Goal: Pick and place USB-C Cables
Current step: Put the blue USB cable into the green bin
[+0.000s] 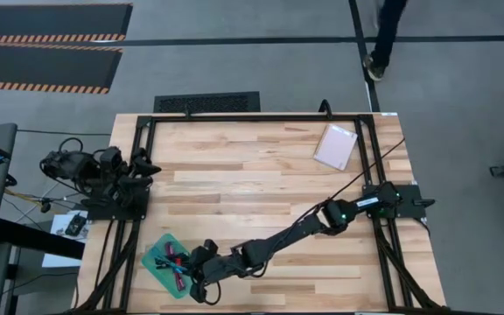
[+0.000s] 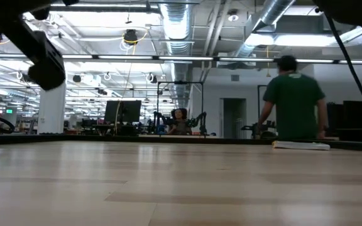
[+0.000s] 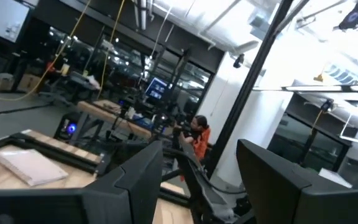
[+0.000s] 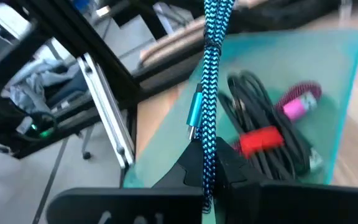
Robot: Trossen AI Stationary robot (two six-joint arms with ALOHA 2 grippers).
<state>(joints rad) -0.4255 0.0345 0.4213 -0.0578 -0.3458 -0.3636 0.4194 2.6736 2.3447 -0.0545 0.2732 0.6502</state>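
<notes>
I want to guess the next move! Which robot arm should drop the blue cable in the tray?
The right one, probably: its gripper is shut on the teal cable above the teal tray. The left gripper waits open, far back.

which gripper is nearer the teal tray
Right. The right gripper hangs at the teal tray's edge, gripping the teal cable; the left gripper is parked far back.

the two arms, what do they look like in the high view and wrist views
Both are dark, jointed arms. The right arm shows small green lights by its base joint. The left arm trails black cables. The left gripper has two broad, flat black fingers.
</notes>
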